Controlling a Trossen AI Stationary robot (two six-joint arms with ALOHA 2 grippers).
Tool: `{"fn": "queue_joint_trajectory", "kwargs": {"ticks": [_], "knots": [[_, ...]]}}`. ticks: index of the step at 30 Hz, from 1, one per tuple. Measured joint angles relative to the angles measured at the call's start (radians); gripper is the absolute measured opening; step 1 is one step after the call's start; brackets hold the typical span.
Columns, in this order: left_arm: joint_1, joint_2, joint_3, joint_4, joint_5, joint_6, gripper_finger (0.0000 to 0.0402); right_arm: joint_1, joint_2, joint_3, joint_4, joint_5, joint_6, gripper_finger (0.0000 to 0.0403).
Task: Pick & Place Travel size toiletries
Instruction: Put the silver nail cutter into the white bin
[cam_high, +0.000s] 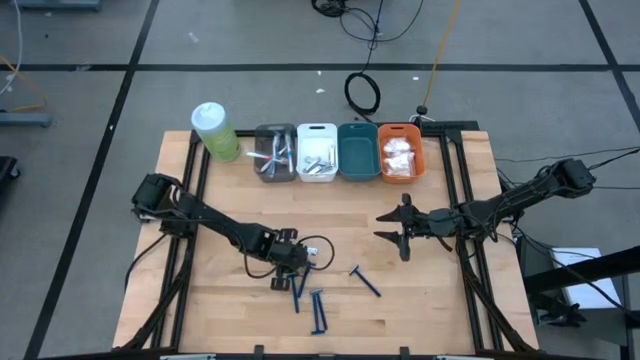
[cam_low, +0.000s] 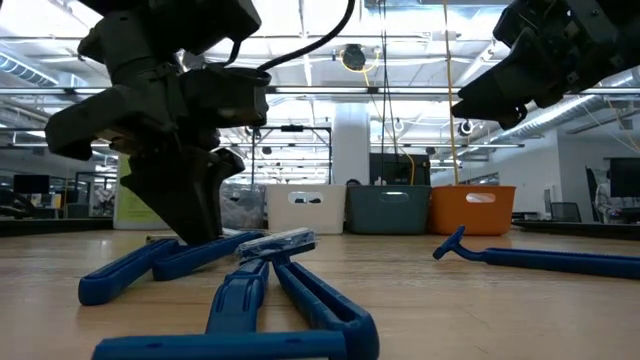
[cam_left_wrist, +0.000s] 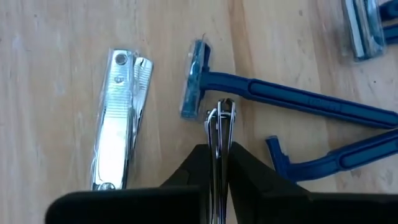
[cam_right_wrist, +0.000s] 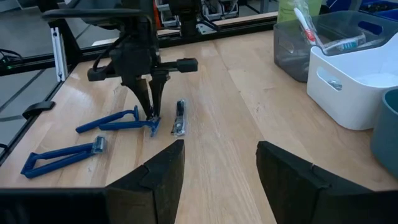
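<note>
left end effector (cam_left_wrist: 219, 124) clenched on a silvery nail clipper (cam_left_wrist: 220, 134), lower centre of frame beside blue razors (cam_left_wrist: 292, 99); right end effector (cam_high: 392, 230) released, mid-right above the surface (cam_high: 450, 300).

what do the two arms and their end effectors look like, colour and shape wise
Both arms are black, slim and jointed, with loose black cables trailing. The left end effector and the right end effector each have two dark, wedge-shaped fingers. No markings are visible.
</note>
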Motion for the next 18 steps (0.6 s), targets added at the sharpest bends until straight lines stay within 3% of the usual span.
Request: {"fn": "queue_joint_trajectory", "kwargs": {"ticks": [7,12,18], "knots": [[-0.009,-0.136,-0.002,0.093,-0.042,0.088,0.001,0.0,0.0,0.0,-0.004,-0.006,0.011,0.0187],[0.003,-0.219,-0.003,0.202,-0.082,0.269,0.0018,0.0,0.003,0.0,-0.002,-0.006,0.009,0.0187],[0.11,-0.284,-0.002,0.377,-0.085,0.475,0.0009,0.0,0.003,0.0,-0.006,-0.006,0.008,0.0187]]}}
